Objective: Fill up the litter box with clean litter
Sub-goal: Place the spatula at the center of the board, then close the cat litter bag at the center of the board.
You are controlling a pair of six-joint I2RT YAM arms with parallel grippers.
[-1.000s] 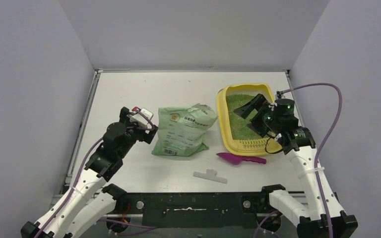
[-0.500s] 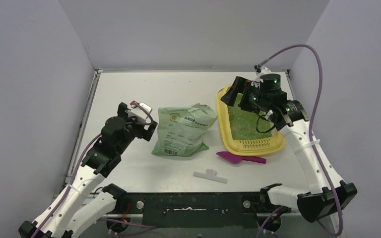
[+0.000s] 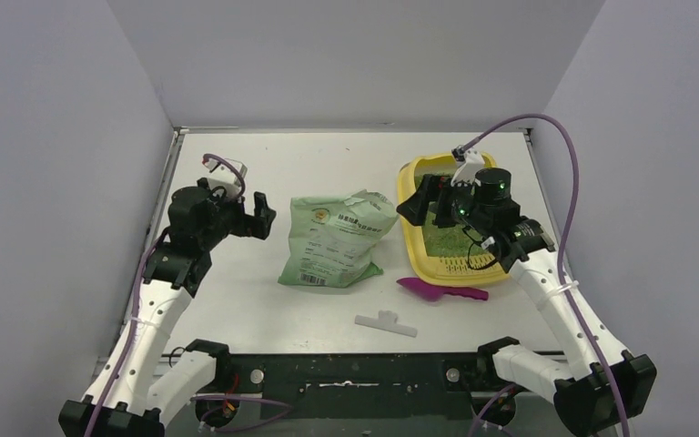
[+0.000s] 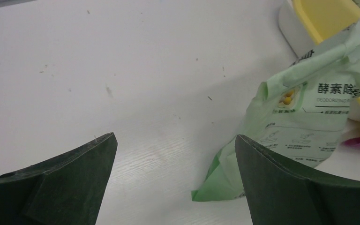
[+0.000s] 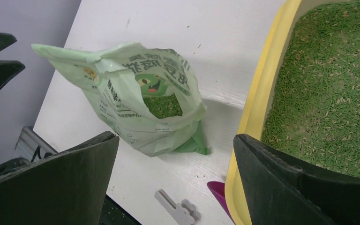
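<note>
At the near side of the table (image 3: 237, 300), a white clip (image 3: 386, 322) lies flat, apart from all else. Just beyond it to the right, a magenta scoop (image 3: 441, 291) lies flat, one end close against the near left corner of the litter box (image 3: 460, 267).

At centre, the green bag (image 3: 337, 238) stands upright, left of the box and not touching it. Its top is open, and green granules show inside in the right wrist view.

The left gripper (image 3: 264, 217) is above the table just left of the bag, jaws released wide, nothing between them.

The litter box sits at the right, grille end nearest. The clean litter (image 5: 333, 93) covers its floor. The right gripper (image 3: 421, 202) hangs over the box's left rim, jaws spread wide and empty.
</note>
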